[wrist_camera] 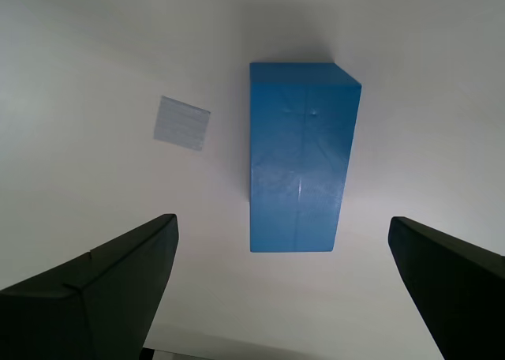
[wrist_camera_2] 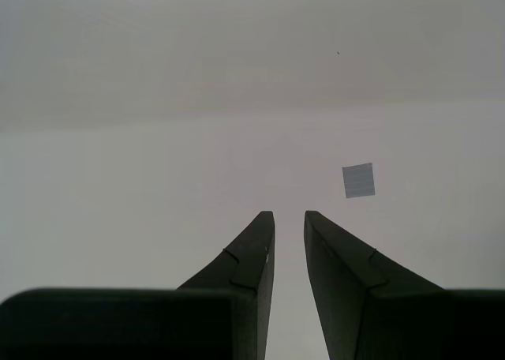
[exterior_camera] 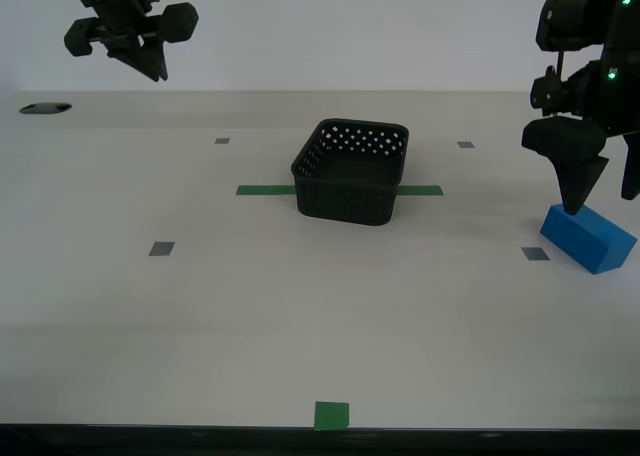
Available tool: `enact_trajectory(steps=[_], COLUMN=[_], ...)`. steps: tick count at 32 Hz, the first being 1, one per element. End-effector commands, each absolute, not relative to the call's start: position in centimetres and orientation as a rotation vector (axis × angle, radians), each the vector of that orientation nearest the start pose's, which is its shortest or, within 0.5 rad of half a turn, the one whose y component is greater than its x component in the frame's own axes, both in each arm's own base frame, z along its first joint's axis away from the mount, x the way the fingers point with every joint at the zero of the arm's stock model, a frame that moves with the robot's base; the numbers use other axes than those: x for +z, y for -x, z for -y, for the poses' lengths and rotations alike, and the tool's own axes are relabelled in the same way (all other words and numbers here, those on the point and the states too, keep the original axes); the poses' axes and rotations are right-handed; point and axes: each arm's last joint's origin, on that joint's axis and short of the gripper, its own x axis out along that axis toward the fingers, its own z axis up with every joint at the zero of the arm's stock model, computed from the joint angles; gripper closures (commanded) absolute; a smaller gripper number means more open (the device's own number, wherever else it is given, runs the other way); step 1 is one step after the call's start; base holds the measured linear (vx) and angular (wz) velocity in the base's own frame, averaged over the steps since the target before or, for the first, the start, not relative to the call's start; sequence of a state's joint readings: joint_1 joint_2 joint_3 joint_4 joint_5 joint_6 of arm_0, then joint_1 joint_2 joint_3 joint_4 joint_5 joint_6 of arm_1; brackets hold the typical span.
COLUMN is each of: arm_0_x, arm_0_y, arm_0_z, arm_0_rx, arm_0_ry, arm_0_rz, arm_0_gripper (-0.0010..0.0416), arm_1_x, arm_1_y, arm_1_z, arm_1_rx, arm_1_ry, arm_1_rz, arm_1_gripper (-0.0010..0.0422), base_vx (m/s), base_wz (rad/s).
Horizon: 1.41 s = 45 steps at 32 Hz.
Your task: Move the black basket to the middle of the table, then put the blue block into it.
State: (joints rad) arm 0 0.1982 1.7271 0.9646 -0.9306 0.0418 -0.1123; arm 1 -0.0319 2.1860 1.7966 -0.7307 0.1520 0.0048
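Note:
The black basket (exterior_camera: 352, 171) stands upright and empty on the table (exterior_camera: 250, 316), over the green tape strip (exterior_camera: 265, 189), about mid-table. The blue block (exterior_camera: 588, 237) lies flat near the exterior view's right edge. My first gripper (exterior_camera: 577, 202) hangs just above the block's far end. In the first wrist view the blue block (wrist_camera: 300, 166) lies between the widely open fingers of my first gripper (wrist_camera: 281, 220), untouched. My second gripper (exterior_camera: 150, 66) is held high at the exterior view's upper left. In the second wrist view my second gripper (wrist_camera_2: 289, 214) is slightly open and empty.
Small grey squares mark the table (exterior_camera: 161, 248), (exterior_camera: 535, 253), (exterior_camera: 222, 141), (exterior_camera: 466, 144). One grey square (wrist_camera: 183, 123) lies beside the block, another (wrist_camera_2: 358, 180) shows under the second gripper. A green square (exterior_camera: 331, 415) sits at the front edge. A dark hole (exterior_camera: 45, 108) is at the far left.

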Motion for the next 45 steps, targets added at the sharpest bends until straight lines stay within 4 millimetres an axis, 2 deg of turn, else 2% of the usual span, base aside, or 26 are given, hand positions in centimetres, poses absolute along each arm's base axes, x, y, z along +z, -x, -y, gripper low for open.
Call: enact_trajectory(steps=[1,3,6,7,11,16,19,20,21,22,24,25,26,28,30,35,38,42,43,45], arm_0_x=[14.2,13.7,11.9,10.9,9.5,8.8,8.8,8.8,8.8,8.8,8.8,8.8,8.8,8.8,8.8,10.2,12.3,14.4,16.7,17.9], arm_0_y=[-26.5,-26.6,-26.4,-26.2,-25.3,-25.0,-25.1,-25.1,-25.1,-25.1,-25.2,-25.2,-25.2,-25.2,-25.3,-26.8,-28.4,-29.6,-30.8,-31.4], arm_0_z=[-5.2,-5.2,-5.1,-5.1,-4.9,-4.9,-4.9,-4.9,-4.9,-4.9,-4.9,-4.9,-4.9,-4.9,-5.0,-5.5,-6.4,-7.3,-8.7,-9.6], arm_0_rx=[0.229,0.242,0.246,0.247,0.251,0.253,0.253,0.253,0.251,0.25,0.235,0.232,0.23,0.224,0.218,0.237,0.295,0.36,0.464,0.52], arm_0_ry=[0.311,0.323,0.327,0.327,0.32,0.312,0.311,0.31,0.309,0.308,0.293,0.29,0.288,0.283,0.277,0.165,0.085,0.039,-0.058,-0.085], arm_0_rz=[-1.661,-1.665,-1.704,-1.707,-1.689,-1.65,-1.644,-1.642,-1.639,-1.637,-1.63,-1.63,-1.629,-1.629,-1.628,-1.581,-1.523,-1.449,-1.373,-1.335], arm_0_gripper=[0.0027,0.0023,0.0025,0.0029,0.0044,0.005,0.0071,0.0088,0.0137,0.0152,0.0265,0.0283,0.0358,0.0406,0.0401,0.0407,0.0407,0.0407,0.0407,0.0407], arm_1_x=[19.5,19.5,19.5,19.5,19.5,19.5,19.5,19.5,19.5,19.5,19.5,19.5,19.5,19.5,19.5,19.5,19.5,19.4,19.4,19.4], arm_1_y=[-46.4,-46.4,-46.4,-46.4,-46.4,-46.4,-46.4,-46.4,-46.4,-46.4,-46.3,-46.3,-46.3,-46.3,-46.3,-46.3,-46.3,-46.4,-46.4,-46.4], arm_1_z=[1.9,1.9,1.9,1.9,1.9,1.9,2.0,2.0,2.0,2.0,2.0,2.0,2.0,2.0,2.0,2.0,2.0,2.0,2.0,2.0], arm_1_rx=[-0.171,-0.171,-0.172,-0.172,-0.172,-0.173,-0.173,-0.173,-0.172,-0.172,-0.172,-0.172,-0.172,-0.173,-0.173,-0.172,-0.173,-0.174,-0.174,-0.174], arm_1_ry=[0.058,0.057,0.057,0.057,0.057,0.058,0.058,0.058,0.059,0.059,0.06,0.06,0.06,0.059,0.059,0.059,0.057,0.056,0.056,0.055], arm_1_rz=[-1.115,-1.111,-1.11,-1.111,-1.11,-1.11,-1.112,-1.112,-1.115,-1.117,-1.123,-1.123,-1.123,-1.123,-1.123,-1.12,-1.118,-1.117,-1.115,-1.113], arm_1_gripper=[0.0364,0.0364,0.0364,0.0364,0.0364,0.0364,0.0364,0.0364,0.0364,0.0364,0.0364,0.0364,0.0364,0.0364,0.0364,0.0364,0.0364,0.0364,0.0364,0.0364], base_vx=[0.0,0.0,0.0,0.0,0.0,0.0,0.0,0.0,0.0,0.0,0.0,0.0,0.0,0.0,0.0,0.0,0.0,0.0,0.0,0.0], base_wz=[0.0,0.0,0.0,0.0,0.0,0.0,0.0,0.0,0.0,0.0,0.0,0.0,0.0,0.0,0.0,0.0,0.0,0.0,0.0,0.0])
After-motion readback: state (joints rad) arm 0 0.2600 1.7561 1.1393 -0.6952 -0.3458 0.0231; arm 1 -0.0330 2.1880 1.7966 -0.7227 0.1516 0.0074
